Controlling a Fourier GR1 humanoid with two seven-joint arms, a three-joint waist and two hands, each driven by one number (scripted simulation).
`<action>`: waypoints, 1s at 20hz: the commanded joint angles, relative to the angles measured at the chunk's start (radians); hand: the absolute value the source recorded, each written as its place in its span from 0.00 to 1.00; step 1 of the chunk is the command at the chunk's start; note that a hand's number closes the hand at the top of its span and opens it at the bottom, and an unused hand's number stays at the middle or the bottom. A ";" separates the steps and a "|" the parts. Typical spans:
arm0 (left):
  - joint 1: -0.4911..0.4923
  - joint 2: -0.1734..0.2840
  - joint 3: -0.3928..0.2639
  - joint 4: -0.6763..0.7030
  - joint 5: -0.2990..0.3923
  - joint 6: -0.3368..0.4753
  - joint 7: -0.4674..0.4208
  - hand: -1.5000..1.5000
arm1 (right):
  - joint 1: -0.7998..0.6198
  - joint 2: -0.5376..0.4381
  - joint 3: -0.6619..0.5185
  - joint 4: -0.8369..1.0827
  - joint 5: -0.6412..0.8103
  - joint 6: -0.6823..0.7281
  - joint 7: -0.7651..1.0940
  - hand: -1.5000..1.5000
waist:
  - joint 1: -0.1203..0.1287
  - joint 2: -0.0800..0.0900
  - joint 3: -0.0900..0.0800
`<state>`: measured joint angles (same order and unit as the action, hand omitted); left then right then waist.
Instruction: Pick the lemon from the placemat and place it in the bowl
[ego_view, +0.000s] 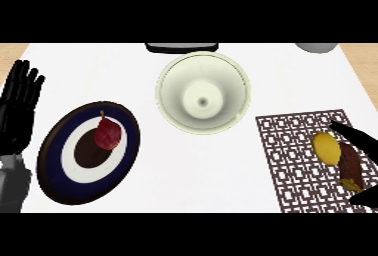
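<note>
Nearest you, your right hand (359, 150) comes in at the right edge over the placemat (295, 165), thumb and fingers spread either side of a brown object, not yet closed on it. The lemon is small, yellow and oval, lying just beside the brown object (349, 167). Your left hand (18, 107) rests open at the left edge. Further off, the bowl (203, 93) stands empty, likely the drop point.

1. The bowl (203, 93) looks like glossy cream ceramic.
2. The plate (88, 152) is smooth, with a faint sheen.
3. The placemat (295, 160) shows an openwork lattice (brown, matt).
4. The lemon (325, 148) has smooth skin.
</note>
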<state>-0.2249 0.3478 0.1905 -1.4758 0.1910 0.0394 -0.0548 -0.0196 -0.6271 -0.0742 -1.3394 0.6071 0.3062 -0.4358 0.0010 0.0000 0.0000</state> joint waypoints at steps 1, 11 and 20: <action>-0.006 -0.028 -0.012 -0.022 -0.035 0.023 0.003 0.50 | -0.064 0.044 0.022 -0.016 0.044 0.052 0.104 0.00 | 0.000 0.000 0.000; -0.042 -0.025 0.026 -0.012 -0.036 -0.010 0.060 0.50 | -0.105 0.098 -0.029 0.186 0.134 -0.024 -0.019 0.00 | -0.001 0.000 0.000; -0.091 -0.014 0.044 0.023 -0.044 -0.023 0.058 0.50 | -0.242 0.123 -0.029 0.412 0.220 -0.100 -0.044 0.00 | 0.003 0.002 0.001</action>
<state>-0.2472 0.3197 0.2253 -1.4941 0.1491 0.0180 -0.0151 -0.1761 -0.5103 -0.0893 -1.0661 0.7973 0.2535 -0.4474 0.0024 -0.0029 -0.0074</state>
